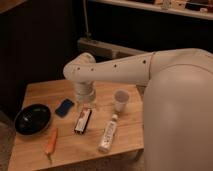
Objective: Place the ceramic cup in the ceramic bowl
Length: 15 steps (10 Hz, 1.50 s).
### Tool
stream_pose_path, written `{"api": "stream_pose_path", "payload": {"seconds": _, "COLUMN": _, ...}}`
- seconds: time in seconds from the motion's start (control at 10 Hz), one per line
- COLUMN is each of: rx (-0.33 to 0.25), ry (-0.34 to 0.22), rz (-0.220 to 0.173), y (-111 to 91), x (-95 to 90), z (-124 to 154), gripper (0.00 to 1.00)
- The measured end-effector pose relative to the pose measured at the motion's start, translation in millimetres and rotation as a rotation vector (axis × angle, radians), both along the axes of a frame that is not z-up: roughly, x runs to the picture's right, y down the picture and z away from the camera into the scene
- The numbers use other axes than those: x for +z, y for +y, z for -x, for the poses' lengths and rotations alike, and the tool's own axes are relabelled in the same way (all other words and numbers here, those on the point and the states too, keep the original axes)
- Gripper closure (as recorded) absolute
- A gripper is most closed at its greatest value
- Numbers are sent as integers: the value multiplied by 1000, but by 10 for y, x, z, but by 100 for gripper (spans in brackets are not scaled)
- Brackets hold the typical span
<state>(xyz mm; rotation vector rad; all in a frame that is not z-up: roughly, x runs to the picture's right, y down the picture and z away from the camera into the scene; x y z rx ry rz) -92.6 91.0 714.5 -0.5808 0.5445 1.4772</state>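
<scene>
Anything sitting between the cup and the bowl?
Yes. The blue sponge lies on the table between the ceramic cup and the ceramic bowl, nearer the bowl. The pincer hangs over the table between sponge and cup.
</scene>
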Motion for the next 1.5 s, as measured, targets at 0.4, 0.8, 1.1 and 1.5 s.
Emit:
{"api": "stream_pose_path", "payload": {"seconds": 0.4, "rx": 118, "ry": 5, "rz": -87, "y": -386, "x": 137, "z": -561, "gripper": 35}}
{"api": "stream_pose_path", "payload": {"seconds": 0.8, "rx": 256, "ry": 43, "rz": -156, "y": -831, "x": 355, "z": -1534, "gripper": 35}}
{"api": "stream_pose_path", "payload": {"seconds": 1.1, "rx": 337, "ry": 105, "rz": -145, "y": -819, "x": 473, "z": -2117, "gripper": 35}}
{"api": "stream_pose_path", "payload": {"seconds": 1.5, "rx": 384, "ry": 155, "rz": -68, "y": -455, "x": 908, "z": -2343, "gripper": 35}}
